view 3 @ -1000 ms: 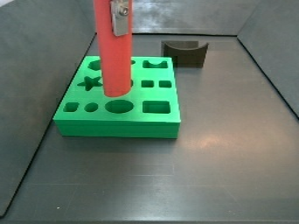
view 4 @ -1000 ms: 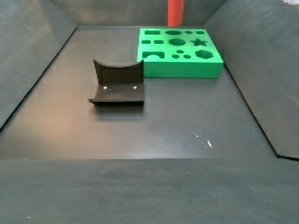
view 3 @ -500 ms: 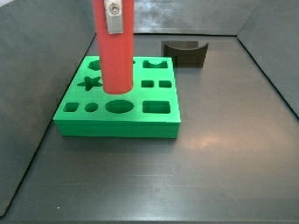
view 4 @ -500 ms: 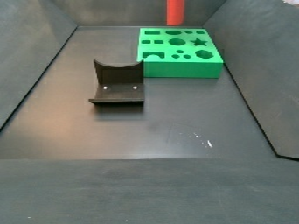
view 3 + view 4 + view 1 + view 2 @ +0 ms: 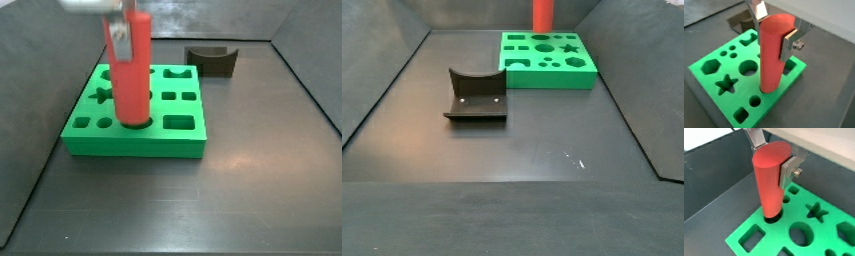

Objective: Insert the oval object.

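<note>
While the gripper (image 5: 775, 31) sits above the green block (image 5: 179, 142), you can see its silver fingers (image 5: 791, 170) clamped on the upper part of the oval object (image 5: 771, 55). The peg stands upright, its lower end just above the block's oval hole along one edge, as a wrist view shows (image 5: 770, 183). In a side view it rises above the block's near row (image 5: 130, 85). The dark brown arch block (image 5: 476, 95) lies on the floor close to the green block.
</note>
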You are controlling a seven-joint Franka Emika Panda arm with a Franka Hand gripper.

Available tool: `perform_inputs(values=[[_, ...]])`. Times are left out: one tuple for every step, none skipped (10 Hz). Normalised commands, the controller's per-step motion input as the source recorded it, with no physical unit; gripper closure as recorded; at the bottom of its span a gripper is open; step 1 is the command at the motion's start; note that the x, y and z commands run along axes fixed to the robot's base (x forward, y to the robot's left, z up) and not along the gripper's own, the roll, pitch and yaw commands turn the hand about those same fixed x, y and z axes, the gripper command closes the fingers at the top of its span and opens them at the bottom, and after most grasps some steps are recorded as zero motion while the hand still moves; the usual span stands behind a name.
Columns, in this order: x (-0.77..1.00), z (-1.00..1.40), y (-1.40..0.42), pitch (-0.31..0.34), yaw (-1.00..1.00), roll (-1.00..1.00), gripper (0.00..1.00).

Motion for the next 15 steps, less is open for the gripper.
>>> perform_inputs(values=[[-0.02,-0.02,0.08,0.000,-0.13,0.06,1.00],[-0.01,-0.11,0.13,0.000,-0.04,0.08,1.00],[0.00,-0.22,0.03,-0.003,-0.12,0.07,1.00],[0.00,-0.24,0.00,-0.024,-0.11,0.04,1.00],[0.00,-0.27,0.00,-0.071,-0.01,-0.05,1.00],[0.00,-0.26,0.00,-0.097,-0.03,-0.10,1.00],[0.10,-0.26,0.00,-0.077,-0.05,-0.06,1.00],[0.23,-0.28,0.00,-0.027,-0.02,0.00,1.00],[0.26,-0.28,0.00,-0.059,-0.03,0.00,1.00],[0.11,-0.26,0.00,-0.131,-0.05,0.00,1.00],[0.00,-0.22,0.00,-0.164,-0.05,0.00,1.00],[-0.11,-0.31,0.00,-0.174,-0.05,0.00,1.00],[-0.12,-0.37,0.00,-0.181,-0.01,0.00,1.00],[-0.17,-0.40,-0.01,-0.196,0.00,0.00,1.00],[-0.15,-0.40,-0.02,-0.191,0.00,0.02,1.00]])
